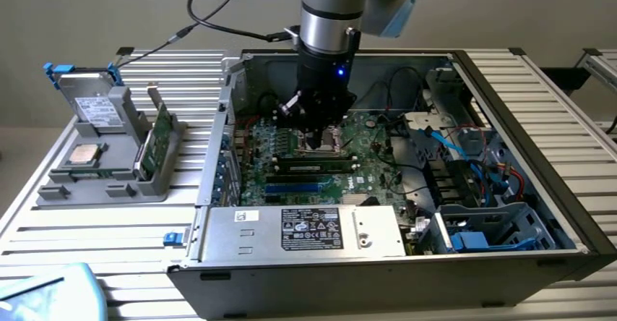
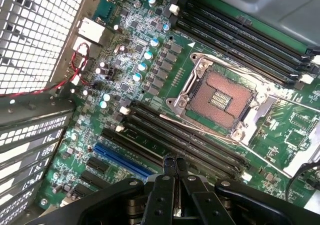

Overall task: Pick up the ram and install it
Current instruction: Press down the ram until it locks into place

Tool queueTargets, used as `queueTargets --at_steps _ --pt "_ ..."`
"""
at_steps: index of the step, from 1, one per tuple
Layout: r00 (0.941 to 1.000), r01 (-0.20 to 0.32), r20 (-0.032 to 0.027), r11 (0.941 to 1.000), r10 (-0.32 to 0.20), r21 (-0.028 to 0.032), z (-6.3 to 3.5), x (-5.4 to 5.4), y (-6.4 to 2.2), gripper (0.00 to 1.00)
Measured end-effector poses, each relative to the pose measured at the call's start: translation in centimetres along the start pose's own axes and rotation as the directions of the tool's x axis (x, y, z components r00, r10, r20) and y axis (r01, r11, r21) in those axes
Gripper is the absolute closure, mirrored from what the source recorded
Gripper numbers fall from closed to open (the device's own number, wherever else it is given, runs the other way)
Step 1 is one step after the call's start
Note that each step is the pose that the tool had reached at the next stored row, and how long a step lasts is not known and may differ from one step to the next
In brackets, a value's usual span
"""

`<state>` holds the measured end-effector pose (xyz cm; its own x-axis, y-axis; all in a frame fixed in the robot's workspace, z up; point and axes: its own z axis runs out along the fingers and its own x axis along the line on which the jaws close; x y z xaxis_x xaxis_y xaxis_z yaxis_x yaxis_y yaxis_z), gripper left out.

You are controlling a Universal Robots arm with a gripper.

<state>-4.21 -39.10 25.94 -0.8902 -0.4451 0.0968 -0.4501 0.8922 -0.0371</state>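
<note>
Exterior: high, oblique, far; wrist: close above motherboard (image 2: 150, 80); shared.

Green motherboard (image 2: 150, 85), black slots (image 2: 185, 140), one blue slot (image 2: 120, 160).

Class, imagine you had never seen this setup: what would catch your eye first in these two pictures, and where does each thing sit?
First the open computer case with the robot arm reaching down into it, its shut, empty pincer just above the black slots beside the bare processor socket. Next, a green ram stick already seated on the motherboard. Outside, on the exterior view's left, a grey holder carries another ram stick.
</note>
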Motion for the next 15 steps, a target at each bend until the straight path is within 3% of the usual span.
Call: queueTargets --at_steps 8,15 --pt "0.9988 -0.048 0.0062 0.9989 0.048 -0.0008 0.01 0.04 -0.09 0.89" --pt "0.9937 -0.112 0.0136 0.9937 0.112 -0.0027 0.01 0.04 -0.08 0.89"
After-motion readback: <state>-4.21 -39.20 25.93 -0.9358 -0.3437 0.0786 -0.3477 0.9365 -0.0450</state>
